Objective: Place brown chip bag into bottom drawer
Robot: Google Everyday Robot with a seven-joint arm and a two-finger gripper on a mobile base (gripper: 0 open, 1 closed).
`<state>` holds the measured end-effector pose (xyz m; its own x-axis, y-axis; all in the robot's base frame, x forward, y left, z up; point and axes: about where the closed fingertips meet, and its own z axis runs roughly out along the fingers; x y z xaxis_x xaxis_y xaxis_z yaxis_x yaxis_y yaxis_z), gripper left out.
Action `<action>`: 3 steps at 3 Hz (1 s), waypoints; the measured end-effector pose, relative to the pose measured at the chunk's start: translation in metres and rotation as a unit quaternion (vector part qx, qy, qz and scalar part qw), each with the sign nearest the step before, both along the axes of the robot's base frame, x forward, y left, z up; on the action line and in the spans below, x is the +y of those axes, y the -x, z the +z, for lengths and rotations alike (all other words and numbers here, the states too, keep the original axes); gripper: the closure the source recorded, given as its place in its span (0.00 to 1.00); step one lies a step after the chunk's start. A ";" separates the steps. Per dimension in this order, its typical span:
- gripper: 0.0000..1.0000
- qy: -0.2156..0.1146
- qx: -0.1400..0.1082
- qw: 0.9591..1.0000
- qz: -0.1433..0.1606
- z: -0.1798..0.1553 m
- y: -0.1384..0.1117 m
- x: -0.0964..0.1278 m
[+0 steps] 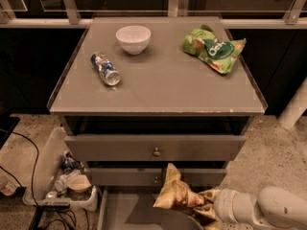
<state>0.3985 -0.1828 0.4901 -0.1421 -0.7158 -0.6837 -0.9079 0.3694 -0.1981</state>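
- floor bin (48, 171), 8 o'clock: clear tub of loose clutter beside the cabinet; not part of the job.
- can (105, 69), 10 o'clock on the cabinet top (168, 90): lying on its side, well apart from the work.
- white bowl (133, 38), 11 o'clock: upright, near the back edge.
- bottom drawer (125, 211), 6 o'clock: pulled out below the two knobbed drawers, grey floor showing on its left part.
- brown chip bag (178, 193), 5 o'clock: upright and crumpled, over the right part of the bottom drawer, its top corner overlapping the front of the drawer above. not yet lying on the drawer floor, by the look of it.
- green chip bag (213, 47), 1 o'clock: on the cabinet top, to be left alone.
- gripper (213, 209), 5 o'clock: at the end of the white arm, clenched on the brown chip bag's right end.
- handling note: the bag likely wants carrying toward 7 o'clock and down, clear of the drawer front above, then letting go only once it is low over the bare grey floor. crinkly film may spring up or catch the drawer's rim.
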 end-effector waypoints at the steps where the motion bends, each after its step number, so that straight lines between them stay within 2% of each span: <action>1: 1.00 -0.004 0.012 1.000 -0.004 -0.036 -0.008 -0.003; 3: 1.00 -0.011 0.029 0.999 -0.025 -0.122 -0.026 -0.014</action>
<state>0.4247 -0.1970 0.3680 -0.2166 -0.6916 -0.6890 -0.8979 0.4181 -0.1375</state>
